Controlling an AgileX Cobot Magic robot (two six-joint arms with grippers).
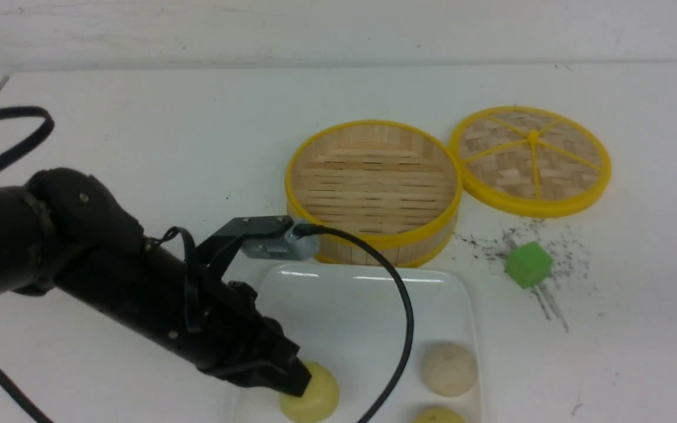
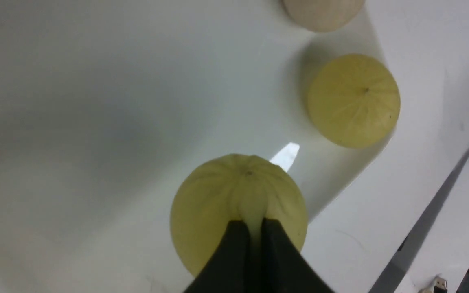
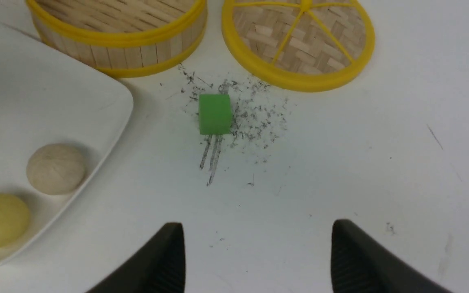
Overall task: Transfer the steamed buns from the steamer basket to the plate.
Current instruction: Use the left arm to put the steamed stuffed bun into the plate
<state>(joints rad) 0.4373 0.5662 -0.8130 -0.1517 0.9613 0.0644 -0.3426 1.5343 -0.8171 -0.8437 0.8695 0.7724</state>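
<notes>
My left tool (image 2: 253,223) is pinched almost shut on a yellow bun (image 2: 218,203), low on the plate (image 1: 344,294), probably touching it, so release won't roll it. The basket (image 1: 374,182) is empty; my right tool (image 3: 258,248) gapes, holding nothing.

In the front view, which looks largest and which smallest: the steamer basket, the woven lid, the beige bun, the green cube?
1. steamer basket
2. woven lid, slightly smaller, though it lies farther back
3. beige bun
4. green cube, the smallest.
</notes>
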